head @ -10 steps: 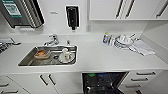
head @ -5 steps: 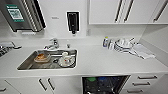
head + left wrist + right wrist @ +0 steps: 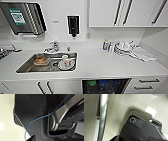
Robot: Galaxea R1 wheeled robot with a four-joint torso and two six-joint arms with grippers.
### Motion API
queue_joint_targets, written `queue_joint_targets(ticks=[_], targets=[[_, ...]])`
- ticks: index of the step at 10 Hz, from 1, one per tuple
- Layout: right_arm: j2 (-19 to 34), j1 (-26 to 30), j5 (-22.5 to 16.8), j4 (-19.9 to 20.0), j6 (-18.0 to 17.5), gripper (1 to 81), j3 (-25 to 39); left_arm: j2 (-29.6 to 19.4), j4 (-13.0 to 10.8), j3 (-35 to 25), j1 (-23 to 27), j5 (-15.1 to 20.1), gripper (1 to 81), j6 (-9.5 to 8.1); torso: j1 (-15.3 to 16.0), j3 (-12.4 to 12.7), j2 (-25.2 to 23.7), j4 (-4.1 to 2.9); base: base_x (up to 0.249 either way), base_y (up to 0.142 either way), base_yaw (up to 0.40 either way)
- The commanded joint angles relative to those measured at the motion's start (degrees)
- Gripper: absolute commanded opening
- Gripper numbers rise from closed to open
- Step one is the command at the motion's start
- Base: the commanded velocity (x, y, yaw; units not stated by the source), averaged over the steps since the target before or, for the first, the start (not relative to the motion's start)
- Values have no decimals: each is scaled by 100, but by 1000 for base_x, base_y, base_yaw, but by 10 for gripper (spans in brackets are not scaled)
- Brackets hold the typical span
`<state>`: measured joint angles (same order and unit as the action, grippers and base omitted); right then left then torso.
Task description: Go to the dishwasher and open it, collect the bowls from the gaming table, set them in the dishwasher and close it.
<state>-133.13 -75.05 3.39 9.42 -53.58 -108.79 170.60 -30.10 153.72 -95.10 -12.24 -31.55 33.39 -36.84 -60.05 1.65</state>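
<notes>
— What are the grippers doing right now?

— I cannot tell. The left wrist view gives the robot's own dark body, a grey metal bracket and a thin blue cable (image 3: 37,119) across it, over pale floor. The right wrist view gives more dark robot body above the same pale floor, with a shiny metal bar (image 3: 102,112) beside it. Neither lets me say whether the pincers are spread or pressed together, or whether either pinches anything.

— And the dishwasher?

— In the head view it sits under the white countertop (image 3: 105,65), right of the sink (image 3: 47,62). The dishwasher (image 3: 106,86) shows a dark open cavity instead of a steel front, so the door looks to be down.

— The bowls?

— Inside that cavity there is a green round shape (image 3: 91,83) and a blue patch (image 3: 102,83) next to it. I take these for the bowls, sitting in the rack, though it is too dim to be sure.

— So which step is this?

— By my reading the loading is done and the closing is in hand. The next move calls for getting an arm under the lowered door and swinging it up until it sits flush beneath the counter, without catching the rack.
</notes>
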Motion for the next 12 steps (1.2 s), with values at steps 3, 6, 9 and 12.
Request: queue_joint_targets(ticks=[3,6,9,12], targets=[[170,730,-226,200,-732,811,-273,-25,22,-9,-22,336,811,0,609,2,-957,0,0,0,0],[135,1206,-189,200,-1382,811,-247,-43,22,-9,-22,398,811,-18,603,4,-985,0,0,0,0],[265,1706,12,200,-1629,811,111,-69,13,-18,-49,398,811,-18,666,9,-1110,0,0,0,0],[1223,2427,118,104,-1595,811,1341,-7,-40,-18,-49,407,811,-9,666,9,-1110,2,0,0,0]])
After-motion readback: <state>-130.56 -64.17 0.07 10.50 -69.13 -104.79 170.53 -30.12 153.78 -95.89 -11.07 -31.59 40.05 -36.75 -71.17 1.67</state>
